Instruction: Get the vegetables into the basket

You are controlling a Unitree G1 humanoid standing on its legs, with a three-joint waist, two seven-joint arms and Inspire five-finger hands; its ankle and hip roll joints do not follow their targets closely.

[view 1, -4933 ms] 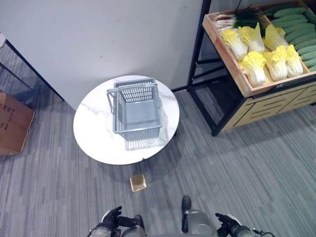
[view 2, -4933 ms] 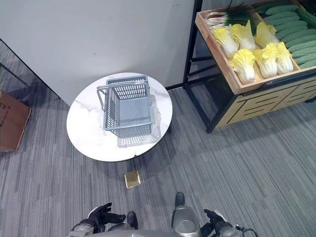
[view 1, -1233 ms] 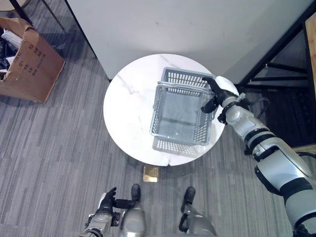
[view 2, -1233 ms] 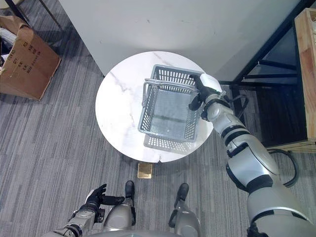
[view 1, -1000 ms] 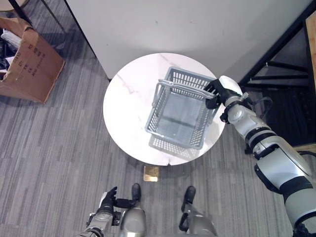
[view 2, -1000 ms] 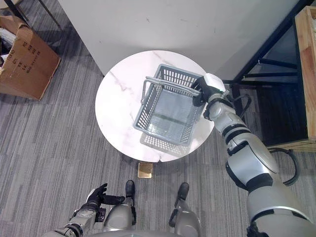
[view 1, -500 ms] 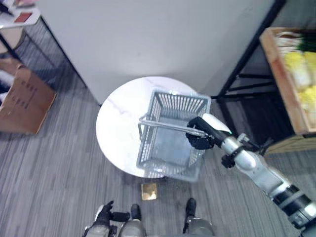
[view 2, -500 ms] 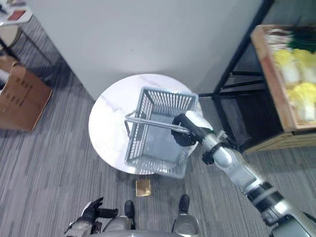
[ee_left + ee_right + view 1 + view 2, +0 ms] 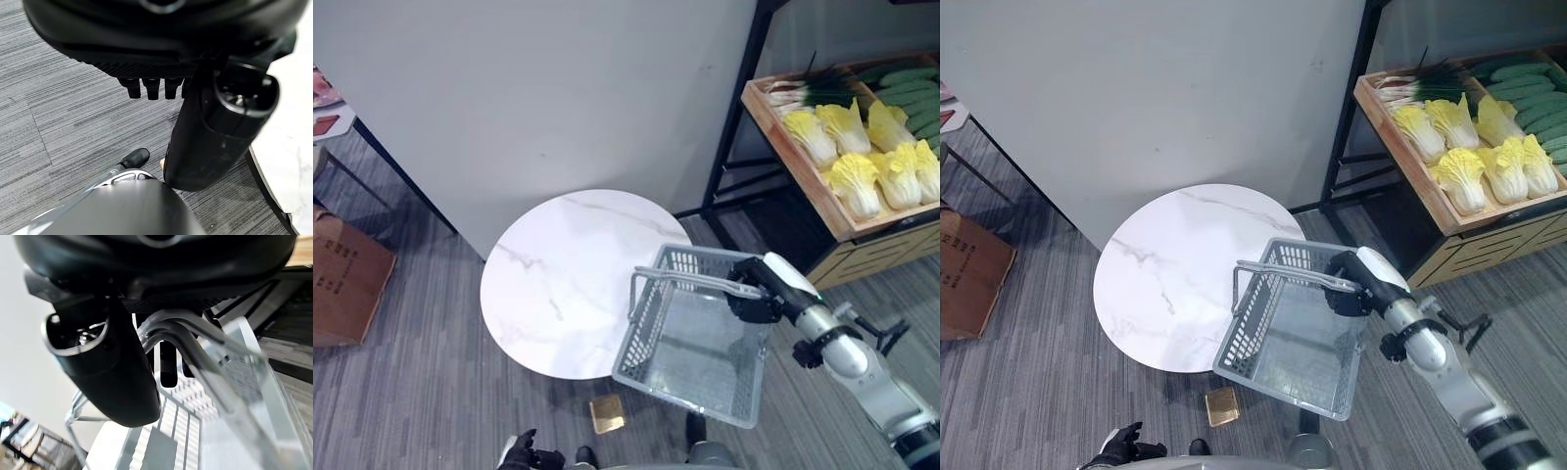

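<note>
**Grey basket held off the table by its handles**

The grey perforated plastic shopping basket (image 9: 697, 343) is seen lifted clear of the round white marble-patterned table (image 9: 558, 279), hanging past the table's near right edge over the grey striped carpet (image 9: 411, 392). It is tilted and its inside is bare. Its two metal handles (image 9: 690, 282) are gathered together and gripped by the right hand (image 9: 754, 299), whose dark fingers and thumb are curled round them, as is shown from close by in the right wrist view (image 9: 105, 377).

The vegetables lie well apart from the basket, in a slanted wooden crate (image 9: 1410, 166) on a black-framed shelf to the right: yellow-green napa cabbages (image 9: 1489, 162), green cucumbers (image 9: 1538, 93) and a bunch of spring onions (image 9: 1420, 83).

The left hand (image 9: 1121, 448) is seen low at the bottom edge, holding nothing, its fingers loosely extended. A small golden-brown square object (image 9: 607, 414) lies on the carpet just below the table. A brown cardboard box (image 9: 342, 284) stands at the far left.
</note>
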